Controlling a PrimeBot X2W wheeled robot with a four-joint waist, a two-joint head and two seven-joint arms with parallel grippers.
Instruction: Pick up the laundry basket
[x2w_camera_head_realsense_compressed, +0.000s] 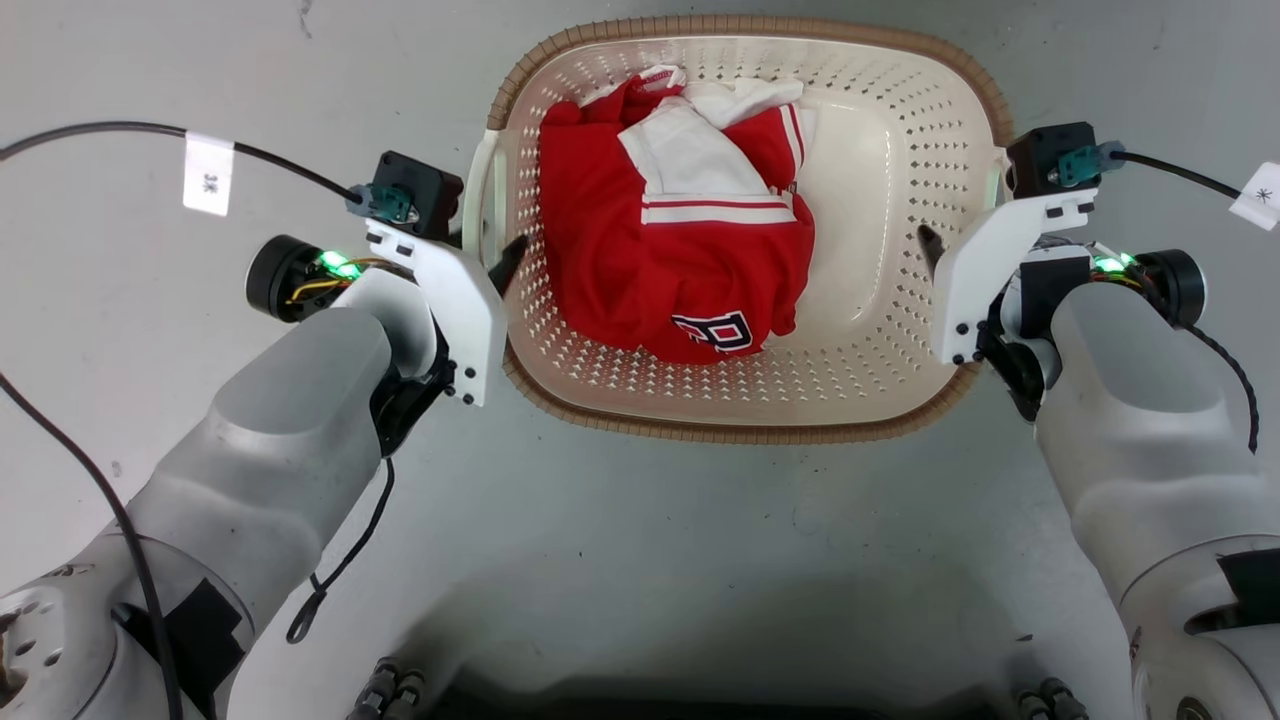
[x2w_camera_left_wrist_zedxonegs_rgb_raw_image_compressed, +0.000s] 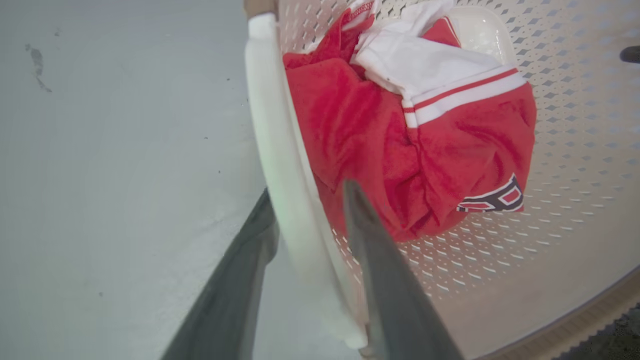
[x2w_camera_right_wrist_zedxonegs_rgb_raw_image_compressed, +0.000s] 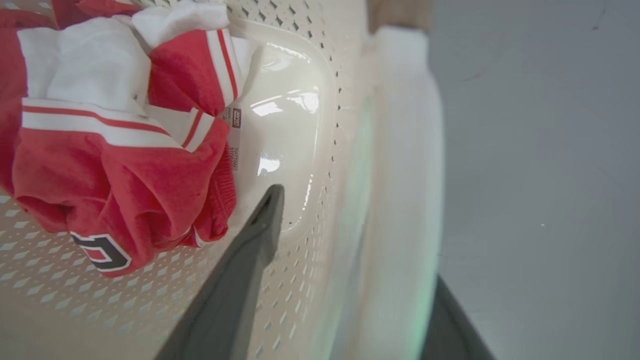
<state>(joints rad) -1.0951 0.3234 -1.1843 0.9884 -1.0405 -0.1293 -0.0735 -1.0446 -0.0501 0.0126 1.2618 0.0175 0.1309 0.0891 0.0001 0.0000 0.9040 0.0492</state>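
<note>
Your left pincer (x2w_camera_left_wrist_zedxonegs_rgb_raw_image_compressed: 307, 192) straddles the left handle (x2w_camera_left_wrist_zedxonegs_rgb_raw_image_compressed: 280, 150) of the basket (x2w_camera_head_realsense_compressed: 740, 430). Your right pincer (x2w_camera_right_wrist_zedxonegs_rgb_raw_image_compressed: 357, 235) straddles its right handle (x2w_camera_right_wrist_zedxonegs_rgb_raw_image_compressed: 405, 150); I cannot tell whether it grips.

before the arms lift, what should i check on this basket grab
1. Left gripper straddles the left handle, one finger inside the basket and one outside: ok.
2. Right gripper straddles the right handle the same way: ok.
3. Both grippers squeezed firmly on their handles: cannot tell.
4. Clothes lie inside the basket, with nothing hanging over the rim: ok.
5. Cables run away from the basket, with none across it: ok.
</note>
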